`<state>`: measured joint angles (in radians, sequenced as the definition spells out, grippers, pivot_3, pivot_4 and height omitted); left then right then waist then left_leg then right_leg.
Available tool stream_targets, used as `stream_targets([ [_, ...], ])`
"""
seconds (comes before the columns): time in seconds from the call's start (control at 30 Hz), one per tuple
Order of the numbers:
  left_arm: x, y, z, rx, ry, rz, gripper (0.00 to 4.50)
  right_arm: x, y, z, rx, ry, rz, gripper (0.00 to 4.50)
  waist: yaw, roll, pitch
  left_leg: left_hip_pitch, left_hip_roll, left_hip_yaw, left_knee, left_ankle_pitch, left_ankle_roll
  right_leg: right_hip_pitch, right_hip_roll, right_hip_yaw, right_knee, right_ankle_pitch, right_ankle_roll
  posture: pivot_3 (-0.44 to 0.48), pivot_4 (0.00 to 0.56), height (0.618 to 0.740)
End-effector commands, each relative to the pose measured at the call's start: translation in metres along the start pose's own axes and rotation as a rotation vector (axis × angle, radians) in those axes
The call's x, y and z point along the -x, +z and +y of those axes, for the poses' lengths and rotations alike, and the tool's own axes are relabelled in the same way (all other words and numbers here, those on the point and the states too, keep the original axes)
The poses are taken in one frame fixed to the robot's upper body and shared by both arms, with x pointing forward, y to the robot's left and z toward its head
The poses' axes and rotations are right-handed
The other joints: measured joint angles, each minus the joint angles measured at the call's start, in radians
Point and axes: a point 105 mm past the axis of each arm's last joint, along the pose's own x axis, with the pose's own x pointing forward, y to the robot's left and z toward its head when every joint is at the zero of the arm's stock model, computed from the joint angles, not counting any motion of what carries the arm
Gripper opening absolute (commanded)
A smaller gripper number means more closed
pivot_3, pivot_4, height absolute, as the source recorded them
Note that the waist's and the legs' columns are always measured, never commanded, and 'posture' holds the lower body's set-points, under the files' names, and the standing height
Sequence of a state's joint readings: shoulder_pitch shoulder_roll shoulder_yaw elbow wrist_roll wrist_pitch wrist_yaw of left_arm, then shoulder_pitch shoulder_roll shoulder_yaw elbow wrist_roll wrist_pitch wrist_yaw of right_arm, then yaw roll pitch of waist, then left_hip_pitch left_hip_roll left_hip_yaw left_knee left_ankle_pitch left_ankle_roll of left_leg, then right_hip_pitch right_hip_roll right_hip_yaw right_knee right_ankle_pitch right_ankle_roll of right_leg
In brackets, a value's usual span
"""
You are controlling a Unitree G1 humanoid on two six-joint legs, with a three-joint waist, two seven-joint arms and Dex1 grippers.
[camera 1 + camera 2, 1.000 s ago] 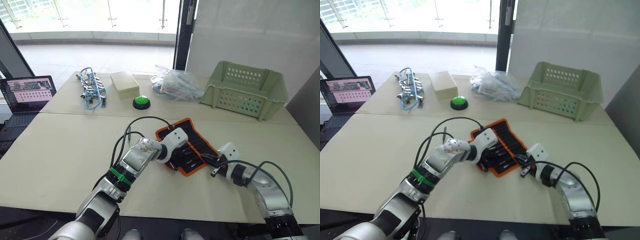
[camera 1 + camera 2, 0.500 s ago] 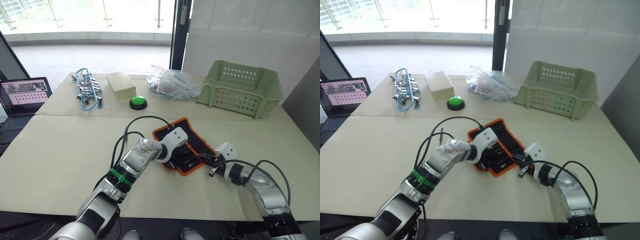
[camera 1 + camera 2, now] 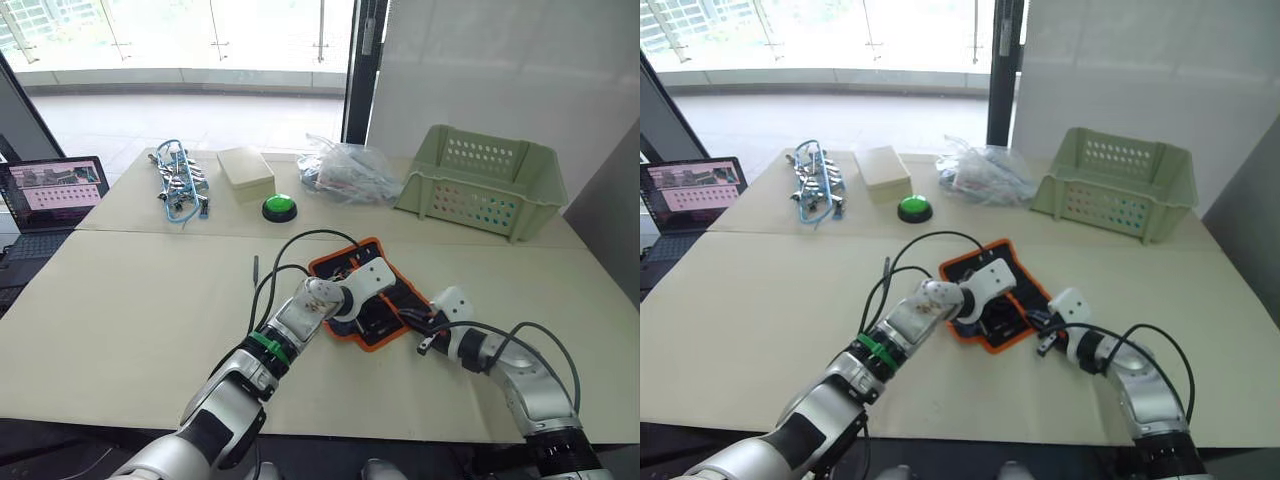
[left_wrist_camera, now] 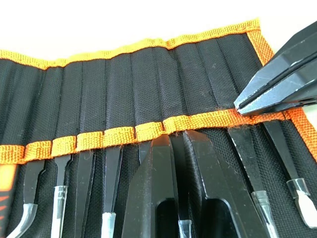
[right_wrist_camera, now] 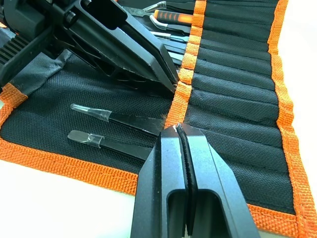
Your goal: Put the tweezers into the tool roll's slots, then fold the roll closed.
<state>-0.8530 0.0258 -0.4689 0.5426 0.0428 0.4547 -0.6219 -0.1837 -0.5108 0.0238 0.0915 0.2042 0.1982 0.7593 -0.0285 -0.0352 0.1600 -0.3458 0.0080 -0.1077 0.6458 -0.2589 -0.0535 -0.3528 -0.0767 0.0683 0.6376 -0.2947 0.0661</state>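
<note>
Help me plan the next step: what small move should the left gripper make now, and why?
Probably open and let go of the tweezer between the left gripper's fingers, leaving it in its slot; the right gripper pins the tool roll's orange band.

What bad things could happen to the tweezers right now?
The left gripper seems to squeeze one tweezer at its slot. If it is dragged during release, it might snag on the orange band instead of staying in. The right gripper pinches the roll at that band. If it slips, the roll could bunch up.
</note>
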Motion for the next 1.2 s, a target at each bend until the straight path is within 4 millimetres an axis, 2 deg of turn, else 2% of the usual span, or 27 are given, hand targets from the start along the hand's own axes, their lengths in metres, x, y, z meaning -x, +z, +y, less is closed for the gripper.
stream_targets([
  [0.03,-0.003,0.007,0.0,-0.016,0.017,-0.021,0.05,-0.002,-0.065,0.031,-0.111,0.087,0.229,0.0,0.0,-0.002,-0.002,0.0,0.0,0.0,0.0,0.0,0.0,0.0,0.0,0.0,0.0,0.0,0.0,0.0,0.15,0.74],
  [0.17,0.004,0.006,0.0,0.011,0.013,-0.033,0.05,-0.003,-0.065,0.03,-0.111,0.088,0.23,0.0,-0.001,-0.002,-0.004,0.0,0.0,0.0,0.0,0.0,0.0,0.0,0.0,0.0,0.0,0.0,0.0,0.0,0.15,0.74],
  [0.23,0.012,0.009,0.002,0.068,0.009,-0.063,0.87,-0.003,-0.065,0.029,-0.11,0.088,0.231,0.0,-0.007,-0.002,-0.005,0.0,0.0,0.0,0.0,0.0,0.0,0.0,0.0,0.0,0.0,0.0,0.0,0.0,0.15,0.74],
  [0.3,0.021,0.011,0.004,0.097,0.014,-0.078,1.47,-0.003,-0.065,0.028,-0.108,0.087,0.23,0.0,-0.013,-0.002,-0.005,0.0,0.001,0.0,-0.001,0.0,0.0,-0.001,0.0,0.0,0.001,0.0,0.0,0.0,0.15,0.74],
  [0.43,0.061,0.02,0.021,0.111,0.087,-0.117,2.85,-0.003,-0.064,0.027,-0.105,0.09,0.231,0.0,-0.019,-0.002,-0.005,0.0,0.002,0.0,-0.002,0.0,0.0,-0.002,0.001,0.0,0.001,0.0,0.0,0.0,0.15,0.74],
  [0.53,0.098,0.033,0.038,0.135,0.175,-0.176,3.82,-0.003,-0.064,0.026,-0.102,0.096,0.236,0.0,-0.018,-0.002,-0.005,0.0,0.003,0.0,-0.002,0.0,0.0,-0.002,0.002,0.0,0.002,0.0,0.0,0.0,0.15,0.74],
  [0.6,0.12,0.035,0.046,0.165,0.24,-0.201,4.48,-0.003,-0.064,0.026,-0.099,0.103,0.239,0.0,-0.018,-0.002,-0.005,0.0,0.003,0.0,-0.002,0.0,0.0,-0.002,0.001,0.0,0.001,0.0,0.0,0.0,0.15,0.74],
  [0.73,0.17,0.022,0.061,0.259,0.405,-0.286,4.48,-0.006,-0.064,0.025,-0.09,0.125,0.242,0.0,-0.021,-0.002,-0.005,0.002,0.003,0.0,-0.002,0.0,0.0,-0.001,0.002,0.0,0.0,0.0,0.0,0.0,0.15,0.74],
  [0.8,0.2,0.003,0.071,0.301,0.544,-0.31,4.48,-0.008,-0.062,0.023,-0.082,0.134,0.241,0.0,-0.029,-0.002,-0.005,0.003,0.004,0.001,-0.003,0.0,0.0,-0.001,0.002,0.0,0.0,0.0,0.0,0.0,0.15,0.74],
  [0.87,0.216,-0.01,0.075,0.328,0.625,-0.313,4.48,-0.009,-0.061,0.022,-0.08,0.14,0.241,0.0,-0.027,-0.002,-0.005,0.003,0.006,0.0,-0.004,0.0,0.0,-0.001,0.004,0.0,0.001,0.001,-0.002,0.0,0.15,0.74],
  [0.93,0.241,-0.033,0.077,0.368,0.748,-0.322,4.48,-0.011,-0.06,0.022,-0.072,0.158,0.243,0.0,-0.027,-0.003,-0.006,0.004,0.006,0.0,-0.004,0.0,0.0,-0.001,0.004,0.0,0.001,0.002,-0.004,0.0,0.15,0.74],
  [1.03,0.272,-0.068,0.067,0.38,0.888,-0.294,4.48,-0.015,-0.057,0.022,-0.056,0.189,0.244,0.0,-0.029,-0.004,-0.006,0.006,0.006,0.002,-0.004,-0.001,0.0,0.001,0.003,0.001,-0.001,0.003,-0.007,0.0,0.15,0.74],
  [1.2,0.3,-0.113,0.041,0.413,1.016,-0.24,4.48,-0.021,-0.05,0.017,-0.036,0.208,0.236,0.0,-0.03,-0.006,-0.007,0.006,0.007,0.002,-0.006,-0.001,0.0,0.002,0.004,0.001,-0.006,0.005,-0.01,0.0,0.15,0.74],
])
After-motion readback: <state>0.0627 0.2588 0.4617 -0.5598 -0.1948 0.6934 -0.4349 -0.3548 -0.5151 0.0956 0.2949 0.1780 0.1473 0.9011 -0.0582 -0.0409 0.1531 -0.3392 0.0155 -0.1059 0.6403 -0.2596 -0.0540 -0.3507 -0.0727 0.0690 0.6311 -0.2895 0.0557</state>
